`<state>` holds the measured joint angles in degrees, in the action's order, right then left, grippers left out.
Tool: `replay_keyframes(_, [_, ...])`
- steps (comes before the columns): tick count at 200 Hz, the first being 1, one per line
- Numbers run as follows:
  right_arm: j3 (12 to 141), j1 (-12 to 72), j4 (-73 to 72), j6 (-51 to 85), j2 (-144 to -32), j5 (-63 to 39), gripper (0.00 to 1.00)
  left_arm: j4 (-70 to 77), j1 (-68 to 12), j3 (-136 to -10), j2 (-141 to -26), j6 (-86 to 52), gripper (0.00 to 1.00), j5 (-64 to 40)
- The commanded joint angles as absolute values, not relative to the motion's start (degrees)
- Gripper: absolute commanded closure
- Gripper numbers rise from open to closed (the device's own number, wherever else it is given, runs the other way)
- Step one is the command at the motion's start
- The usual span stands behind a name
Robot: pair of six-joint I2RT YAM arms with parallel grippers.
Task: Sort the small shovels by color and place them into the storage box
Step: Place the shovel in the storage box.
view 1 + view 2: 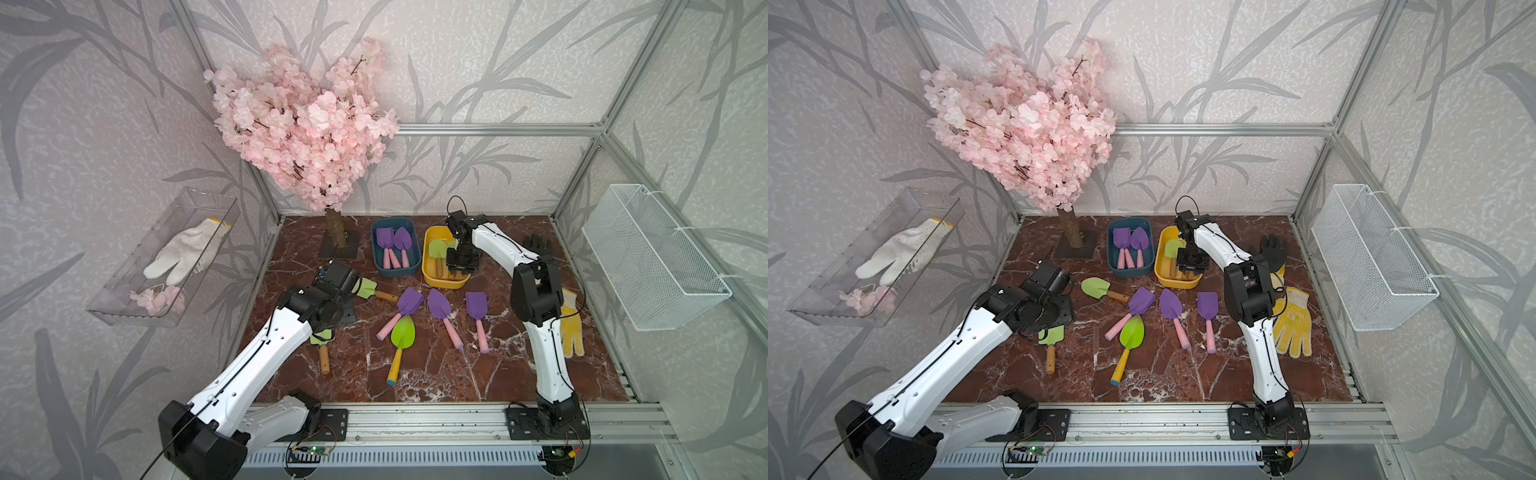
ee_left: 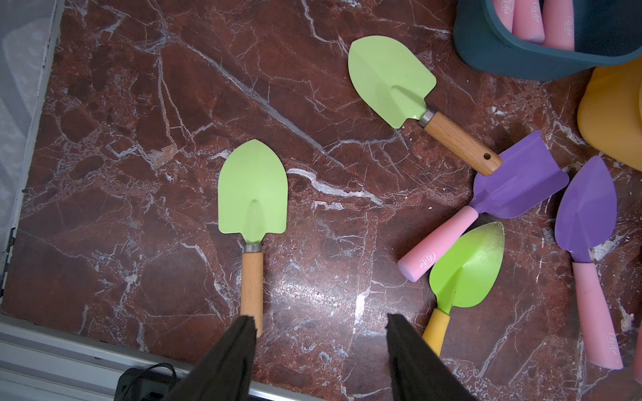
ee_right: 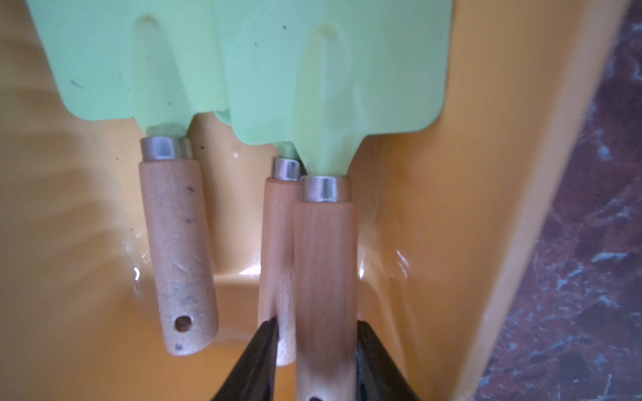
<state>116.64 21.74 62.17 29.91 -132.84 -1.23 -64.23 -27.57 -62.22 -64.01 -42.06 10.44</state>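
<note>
Three lime-green small shovels with wooden handles lie in the yellow storage box. My right gripper reaches into it, jaws open a little on either side of the nearest shovel's handle, a thin gap showing on one side. Purple small shovels lie in the blue box. On the table lie three purple shovels, two wooden-handled green shovels and a yellow-handled green shovel. My left gripper hangs open and empty above the table between them.
A pink blossom tree stands at the back left. A yellow glove and a black glove lie by the right arm. A wire basket hangs on the right wall, a clear tray with a white glove on the left.
</note>
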Motion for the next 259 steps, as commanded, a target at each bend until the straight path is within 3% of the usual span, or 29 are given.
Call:
replay_keyframes(1, [118.47, 21.45, 64.02, 29.44, -133.57, 0.18, 0.60, -64.41, -27.25, -63.37, -63.98, -41.66, 0.37, 10.80])
replay_keyframes(174, [122.51, 21.36, 65.96, 29.18, -132.16, 1.67, 0.53, -64.37, -27.23, -63.17, -63.46, -41.74, 0.37, 10.94])
replay_keyframes(228, [124.29, 21.53, 65.86, 28.02, -124.59, 1.71, 0.53, -65.21, -27.24, -64.85, -63.37, -41.27, 0.37, 10.53])
replay_keyframes(259, [118.45, 22.57, 61.47, 26.29, -115.07, 0.58, 0.53, -65.39, -27.32, -64.69, -62.04, -40.97, 0.37, 9.86])
